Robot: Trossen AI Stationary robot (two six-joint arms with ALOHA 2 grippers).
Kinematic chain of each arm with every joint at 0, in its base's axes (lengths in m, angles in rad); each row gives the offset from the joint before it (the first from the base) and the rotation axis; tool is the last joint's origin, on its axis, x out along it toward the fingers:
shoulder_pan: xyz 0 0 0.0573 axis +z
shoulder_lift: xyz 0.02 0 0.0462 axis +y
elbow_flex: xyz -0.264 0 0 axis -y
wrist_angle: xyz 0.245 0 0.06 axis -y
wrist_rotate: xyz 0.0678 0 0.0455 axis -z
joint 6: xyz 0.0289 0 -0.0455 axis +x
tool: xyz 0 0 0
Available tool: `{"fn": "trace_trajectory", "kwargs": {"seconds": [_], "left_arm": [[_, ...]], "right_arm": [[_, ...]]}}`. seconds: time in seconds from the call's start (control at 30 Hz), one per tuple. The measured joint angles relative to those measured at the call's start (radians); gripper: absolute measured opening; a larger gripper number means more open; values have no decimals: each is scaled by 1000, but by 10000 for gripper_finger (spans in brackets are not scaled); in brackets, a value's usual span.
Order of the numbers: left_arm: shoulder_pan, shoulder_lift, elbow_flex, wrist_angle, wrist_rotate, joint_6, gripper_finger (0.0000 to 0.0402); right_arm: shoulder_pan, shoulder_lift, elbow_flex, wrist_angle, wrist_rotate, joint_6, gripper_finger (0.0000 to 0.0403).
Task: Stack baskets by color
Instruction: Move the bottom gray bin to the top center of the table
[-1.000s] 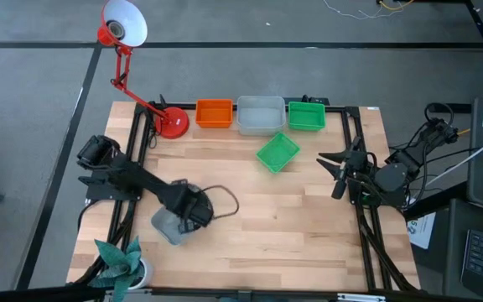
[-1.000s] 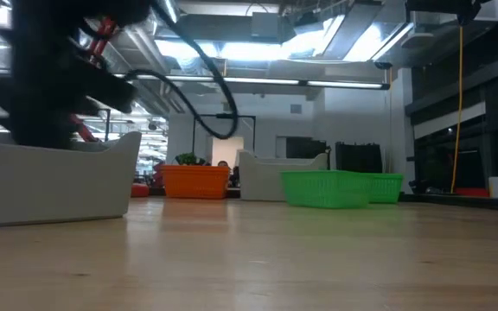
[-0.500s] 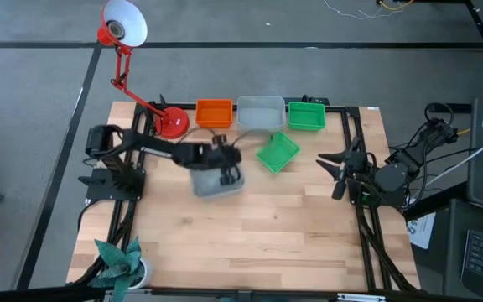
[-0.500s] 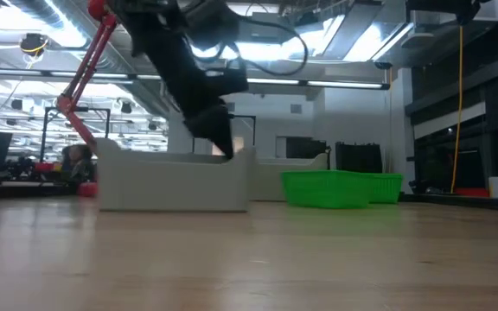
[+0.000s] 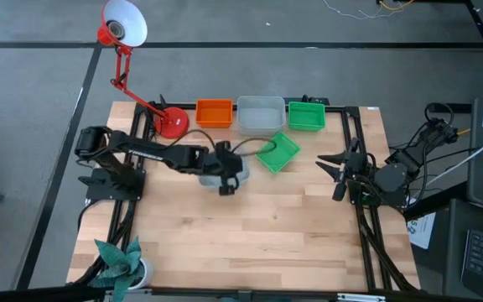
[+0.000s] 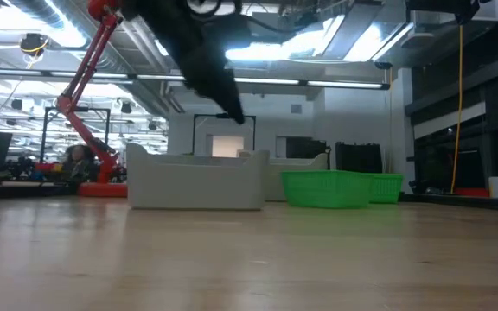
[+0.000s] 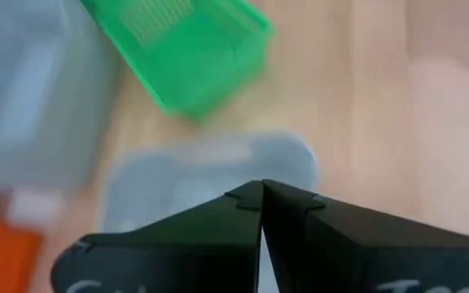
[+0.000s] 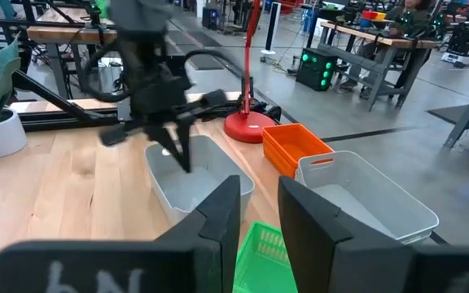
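**Count.** On the counter (image 5: 250, 235) I count five baskets from the high view: one orange, two green and two pale grey. From above I cannot tell whether any of them is a nested stack.

**Back row.** The orange basket (image 5: 214, 113), a pale grey basket (image 5: 260, 115) and a green basket (image 5: 306, 116) sit side by side along the far edge. The orange one is just beside the red lamp base (image 5: 172, 123).

**Loose items.**
- The second green basket (image 5: 277, 152) lies rotated, near the front of the grey and green ones in the row. It has mesh walls and an open top.
- The second pale grey basket (image 5: 216, 170) rests flat on the counter, just beside this rotated green one. It is translucent with smooth walls, and appears slightly larger than the mesh types.

**Left gripper.** The left gripper (image 5: 227, 178) is over the loose grey basket, tips above its rim in the low view. Its fingers (image 7: 218, 220) are pressed fully together. The basket's wall is not pinched between them.

**Right gripper.** The right gripper (image 5: 333, 174) waits at the counter's right edge. Its fingers (image 8: 222, 212) stand apart with nothing between them.
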Motion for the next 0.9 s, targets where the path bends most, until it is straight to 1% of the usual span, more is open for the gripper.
{"fn": "trace_trajectory", "kwargs": {"seconds": [0.1, 0.2, 0.27, 0.33, 0.4, 0.47, 0.53, 0.67, 0.77, 0.9], "left_arm": [[-31, 1, 16, -145, -6, -98, 0], [-30, 57, 18, -163, -21, -157, 0], [-17, 109, 14, -167, -44, -158, 0], [3, 166, 15, -66, -73, -148, 0], [34, 213, 16, 0, -62, -143, 0], [68, 277, 18, 36, -26, -143, 0], [95, 336, 26, 26, -50, -149, 0], [153, 419, 103, 47, -76, -153, 0], [179, 459, 182, 36, -68, -100, 0], [186, 507, 310, 21, -1, -17, 0]], "right_arm": [[0, 5, 0, -6, -7, 1, 86], [0, 11, 0, -12, -8, 22, 86], [0, 17, 0, -16, -9, 28, 86], [0, 23, 0, -16, -24, 28, 86], [0, 29, 0, -14, -23, 29, 86], [0, 33, 0, -15, -25, 29, 86], [0, 33, 0, -14, -23, 32, 86], [0, 34, 0, -14, -24, 34, 86], [0, 34, 0, -15, -24, 34, 86], [0, 34, 0, -15, -24, 28, 86]]}}
